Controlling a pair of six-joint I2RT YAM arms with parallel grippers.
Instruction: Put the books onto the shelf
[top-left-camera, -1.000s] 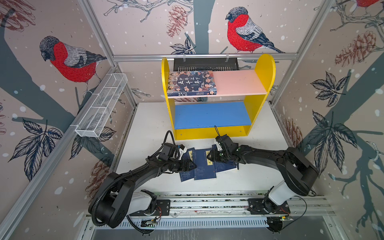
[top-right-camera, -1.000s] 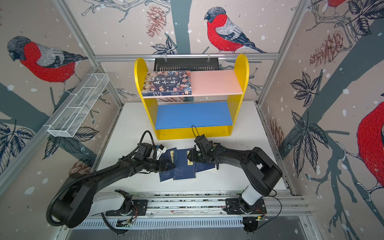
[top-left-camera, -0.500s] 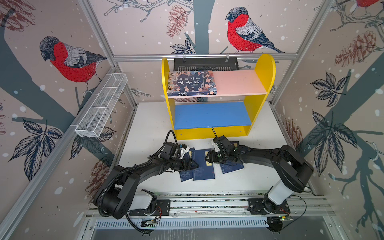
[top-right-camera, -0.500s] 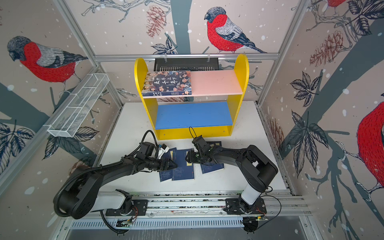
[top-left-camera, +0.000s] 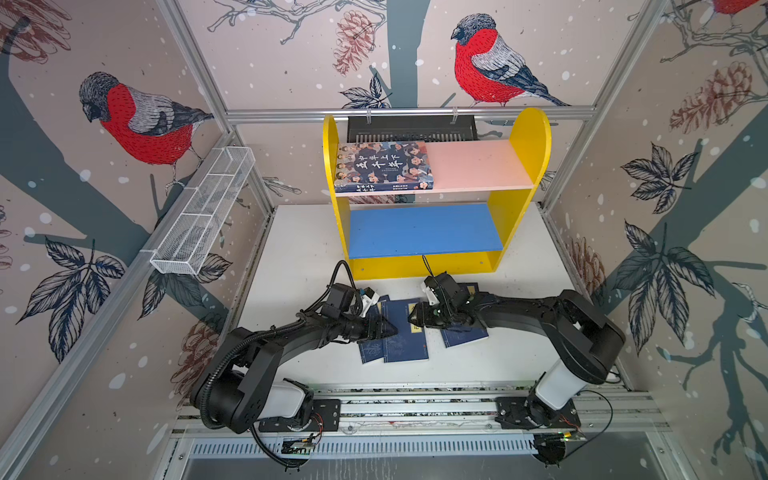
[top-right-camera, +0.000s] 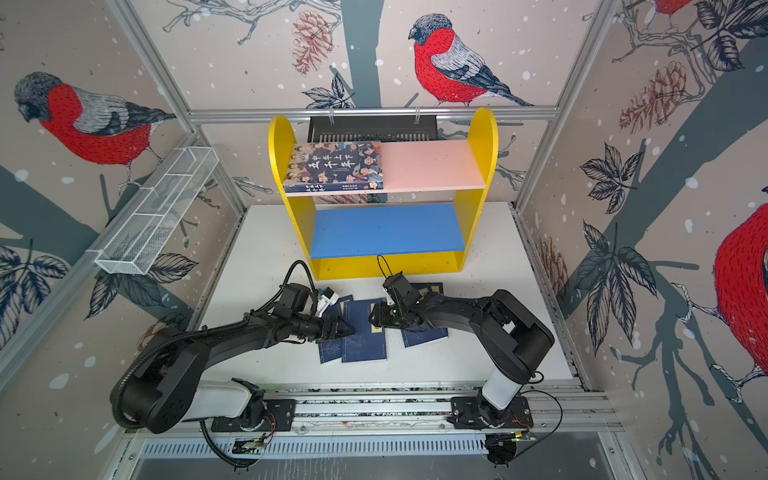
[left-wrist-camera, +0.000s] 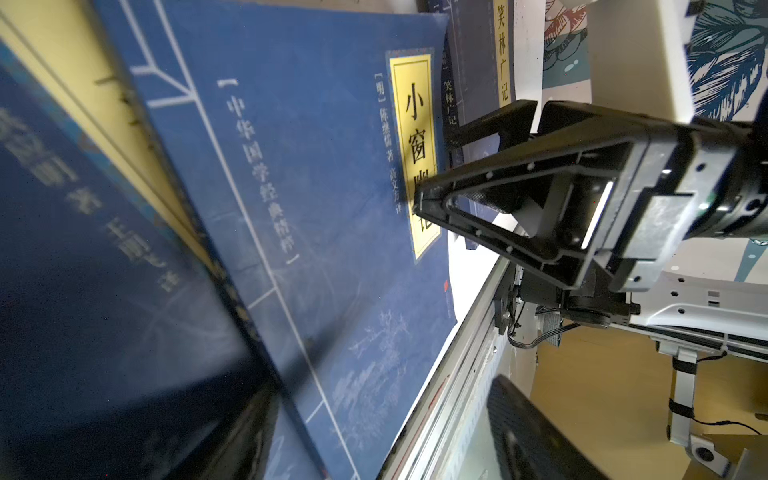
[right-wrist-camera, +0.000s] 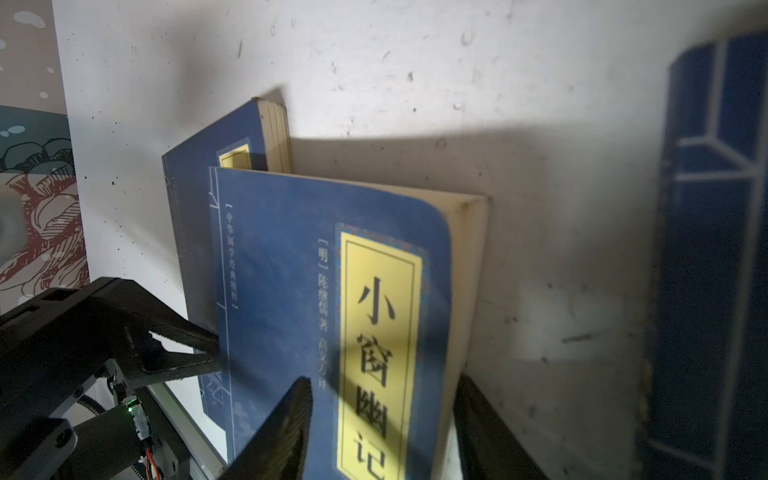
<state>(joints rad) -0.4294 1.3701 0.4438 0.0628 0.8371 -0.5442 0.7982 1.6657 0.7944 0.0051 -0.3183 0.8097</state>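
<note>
Reading 小窗幽记 on navy book (right-wrist-camera: 386, 357) label, 笑林广记 beside — right gripper (right-wrist-camera: 380, 419) straddling

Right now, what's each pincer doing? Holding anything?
Left pincer: open at the spine side of the middle navy book, gripping nothing.
Right pincer: straddles that book's opposite edge; grip cannot be told.

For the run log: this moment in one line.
left gripper, right gripper: at middle navy book | shelf: big book on top | other books: on table

Both top views high, angled down at whole table (top-left-camera: 299, 249) — wrist views close, sharing navy books (left-wrist-camera: 316, 199).
</note>
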